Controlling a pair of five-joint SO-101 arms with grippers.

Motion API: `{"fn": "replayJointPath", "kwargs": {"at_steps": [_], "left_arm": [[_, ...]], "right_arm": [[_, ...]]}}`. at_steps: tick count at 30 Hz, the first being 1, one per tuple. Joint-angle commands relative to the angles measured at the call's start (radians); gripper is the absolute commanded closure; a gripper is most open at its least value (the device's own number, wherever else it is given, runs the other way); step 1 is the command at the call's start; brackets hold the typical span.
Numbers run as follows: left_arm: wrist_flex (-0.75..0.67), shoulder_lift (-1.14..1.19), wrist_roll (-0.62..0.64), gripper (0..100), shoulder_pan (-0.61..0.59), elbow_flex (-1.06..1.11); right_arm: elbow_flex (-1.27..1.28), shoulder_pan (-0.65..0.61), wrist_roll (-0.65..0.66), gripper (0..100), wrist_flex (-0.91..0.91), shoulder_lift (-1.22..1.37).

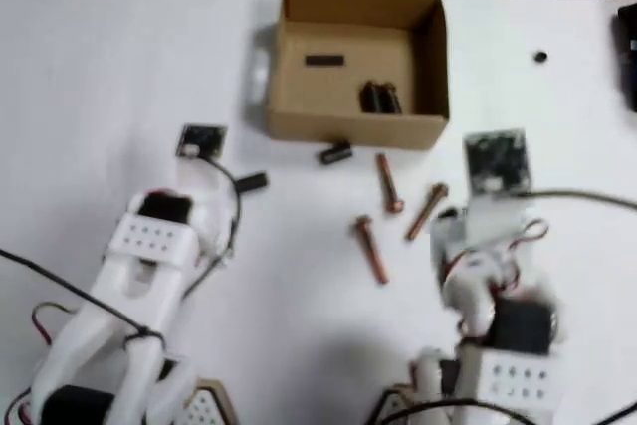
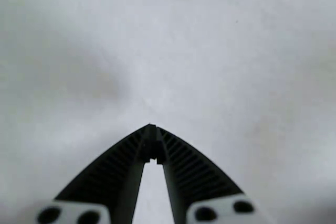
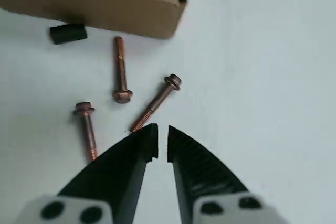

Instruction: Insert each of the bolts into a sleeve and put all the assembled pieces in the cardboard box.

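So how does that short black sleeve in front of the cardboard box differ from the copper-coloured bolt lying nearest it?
The short black sleeve is stubby and dark; the copper-coloured bolt is long and thin, with a flanged head. The sleeve lies along the front of the cardboard box; the bolt points at it, head away. Both lie loose on the white table.

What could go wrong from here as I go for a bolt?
The right hand is by the tip of one bolt, with a second bolt and third bolt close by; closing there may scatter them. One sleeve lies right beside the box wall, so the hand could snag cardboard.
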Motion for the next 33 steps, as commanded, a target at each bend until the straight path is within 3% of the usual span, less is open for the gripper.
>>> {"fn": "replayJointPath", "kwargs": {"at_steps": [1, 10, 25, 33], "left_arm": [[0.0, -0.043, -0.011, 98, 0.008, -0.007], [-0.095, -0.548, -0.152, 98, 0.008, 0.125], [-0.115, -1.283, -0.17, 98, 0.0, 0.628], [-0.106, -1.307, -0.166, 98, -0.002, 0.654]], "right_arm": [[0.072, -0.076, -0.017, 97.8, -0.016, -0.148], [0.35, -0.091, -0.017, 97.8, -0.117, -0.541], [0.672, -0.208, -0.017, 97.8, -0.222, -0.539], [0.658, -0.194, -0.017, 97.8, -0.255, -0.538]]}}
